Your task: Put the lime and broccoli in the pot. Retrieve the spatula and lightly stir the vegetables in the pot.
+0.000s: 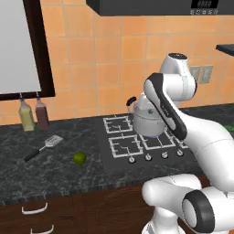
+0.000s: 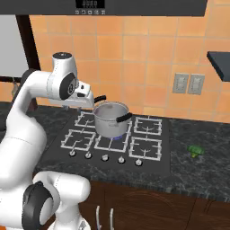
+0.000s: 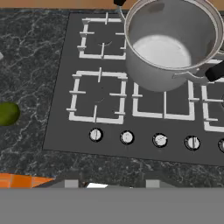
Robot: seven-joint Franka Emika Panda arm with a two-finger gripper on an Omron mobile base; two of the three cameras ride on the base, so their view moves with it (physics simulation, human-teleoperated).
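Observation:
The lime [image 1: 80, 157] lies on the dark counter left of the stove, also at the left edge of the hand view [image 3: 8, 113]. The steel pot [image 2: 111, 117] stands on the middle burner, empty inside [image 3: 173, 43]. The broccoli [image 2: 195, 150] rests on the counter right of the stove. Farther left on the counter lies the spatula [image 1: 43, 147]. My gripper [image 3: 111, 183] hangs above the stove's front left, over the knobs, with its fingertips apart and nothing between them. It is well clear of the lime and left of the pot.
The black stove top [image 1: 119, 153] has a row of knobs [image 3: 127, 138] along its front. Two bottles [image 1: 34, 115] stand against the tiled wall behind the spatula. A range hood [image 2: 134, 6] hangs above. Outlets [image 2: 188, 83] sit on the wall at right.

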